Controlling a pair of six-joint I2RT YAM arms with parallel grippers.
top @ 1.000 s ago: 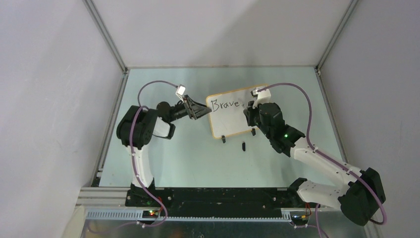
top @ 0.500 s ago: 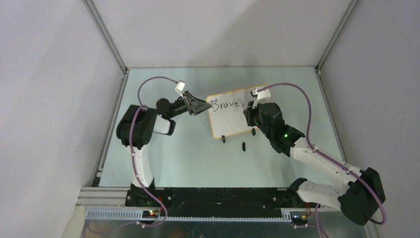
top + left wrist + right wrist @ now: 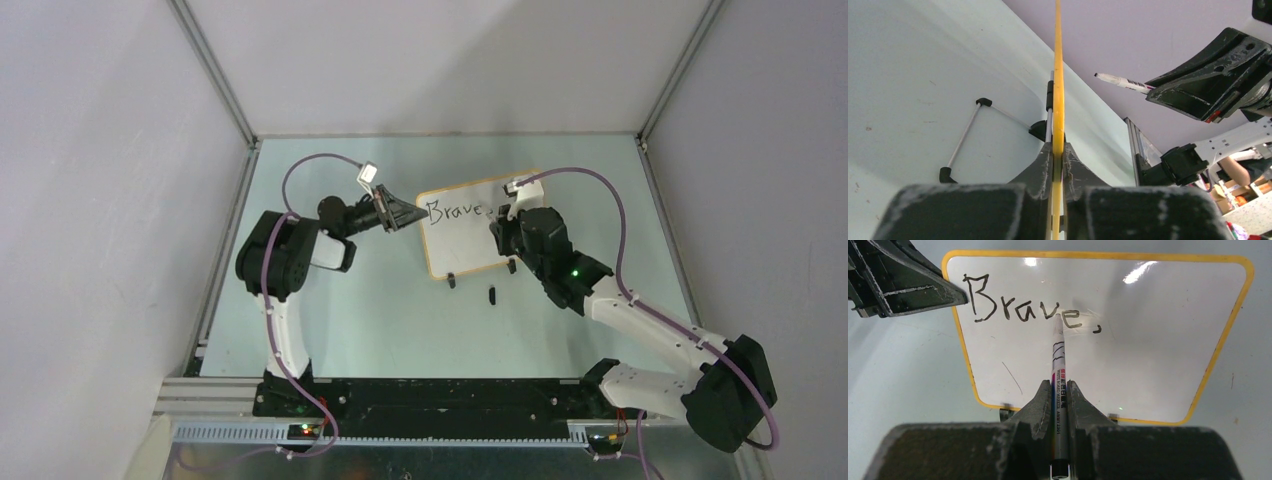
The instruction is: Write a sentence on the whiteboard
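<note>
The whiteboard (image 3: 1148,340) is standing up on its two little black feet (image 3: 452,281) on the pale green worktop (image 3: 400,330). It is sitting toward the far side of the worktop, between the two arms. Its white face is looking toward the right arm.

The left pincer (image 3: 1058,150) is squeezing the board's left edge. Its two fingers are pressing tight on the orange-yellow frame from both sides. So it is closed on the whiteboard and is gripping nothing else.

The right pincer (image 3: 1060,390) is closed tight on a thin marker (image 3: 1058,355). The marker is sticking straight out from between the fingers and is pointing at the board's face. Its tip is sitting right by the letter "e" in the writing. In the left wrist view, a small gap is showing between the tip and the board, so the tip is not touching it.

The sentence (image 3: 1023,307) is running along the top of the board in black. It is reading "Brave," with a comma at the end. Lower down, near the left side, one thin stray line is showing on the white face. Some light is shining on the board near the top.

A small black thing (image 3: 492,294) is lying on the worktop just in front of the board, near the right foot. I cannot tell what it is.
</note>
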